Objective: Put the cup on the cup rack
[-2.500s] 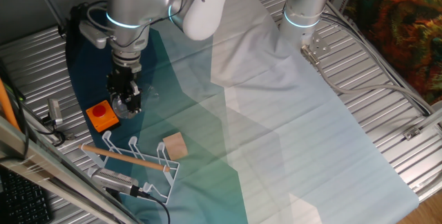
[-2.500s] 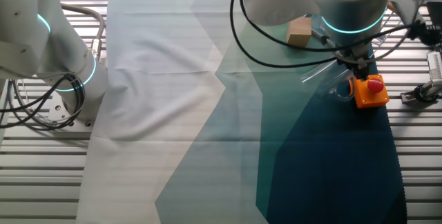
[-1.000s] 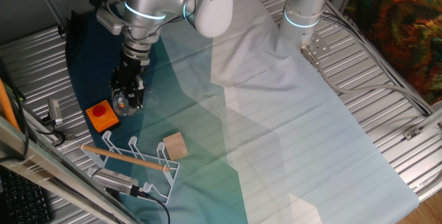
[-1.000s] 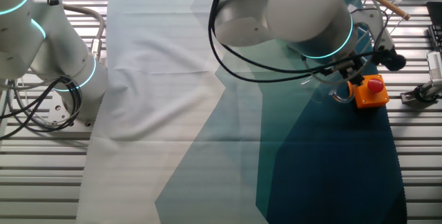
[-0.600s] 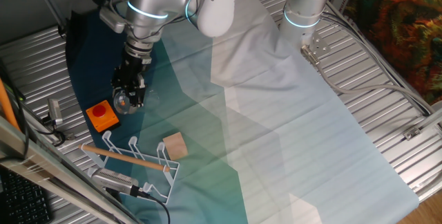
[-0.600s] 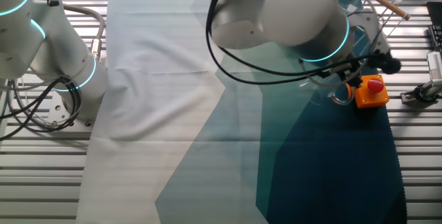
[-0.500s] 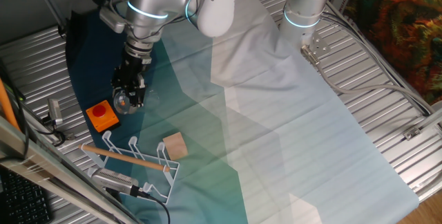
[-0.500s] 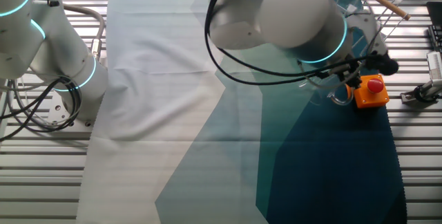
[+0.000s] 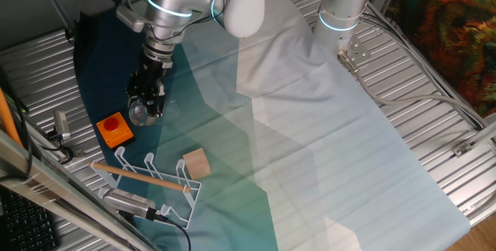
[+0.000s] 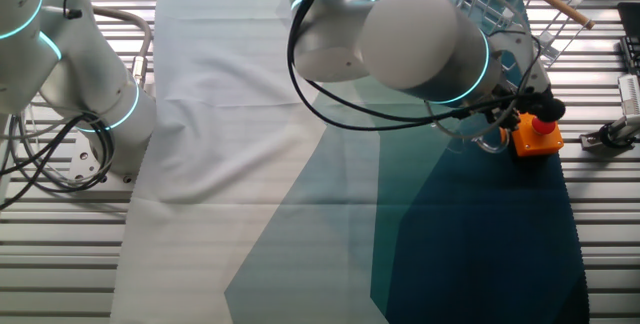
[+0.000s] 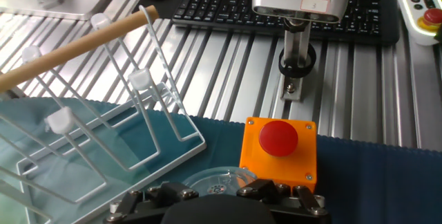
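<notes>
Your gripper [image 9: 144, 105] is clamped on the cup [image 9: 139, 112], held just above the cloth beside the orange box [image 9: 116, 130], short of the cup rack [image 9: 151, 180]. Expect it light, rigid, slick and breakable; keep your hold on the rim wall, leaving the handle free.

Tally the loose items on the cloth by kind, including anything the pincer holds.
Small transparent glass cup, in the pincer: 1
White wire cup rack with wooden rod: 1
Orange box with red button: 1
Tan wooden block: 1
Total: 4
</notes>
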You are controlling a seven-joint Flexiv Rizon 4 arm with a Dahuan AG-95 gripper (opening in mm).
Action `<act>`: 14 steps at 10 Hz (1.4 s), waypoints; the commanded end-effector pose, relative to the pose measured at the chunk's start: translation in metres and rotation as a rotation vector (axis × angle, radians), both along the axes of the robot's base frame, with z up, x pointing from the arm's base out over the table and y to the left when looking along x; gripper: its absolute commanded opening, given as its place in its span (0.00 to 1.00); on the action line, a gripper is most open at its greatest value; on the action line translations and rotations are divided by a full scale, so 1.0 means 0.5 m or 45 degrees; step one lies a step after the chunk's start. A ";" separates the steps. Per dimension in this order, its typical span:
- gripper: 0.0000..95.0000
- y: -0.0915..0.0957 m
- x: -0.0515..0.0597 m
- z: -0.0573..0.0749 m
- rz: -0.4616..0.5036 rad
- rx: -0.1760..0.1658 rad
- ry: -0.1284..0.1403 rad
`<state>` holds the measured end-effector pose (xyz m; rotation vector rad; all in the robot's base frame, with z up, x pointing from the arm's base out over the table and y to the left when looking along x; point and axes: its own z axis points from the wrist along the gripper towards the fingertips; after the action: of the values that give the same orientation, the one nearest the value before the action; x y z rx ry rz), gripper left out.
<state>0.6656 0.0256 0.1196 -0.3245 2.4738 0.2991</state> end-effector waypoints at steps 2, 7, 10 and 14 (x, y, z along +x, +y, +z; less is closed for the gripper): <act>0.00 -0.002 0.004 -0.003 -0.004 -0.026 -0.003; 0.40 -0.004 0.002 -0.004 0.012 -0.037 -0.011; 0.60 -0.005 0.001 -0.005 0.015 -0.029 -0.017; 0.60 -0.006 0.000 -0.006 0.023 -0.022 -0.017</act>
<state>0.6643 0.0222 0.1177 -0.3590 2.4621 0.2879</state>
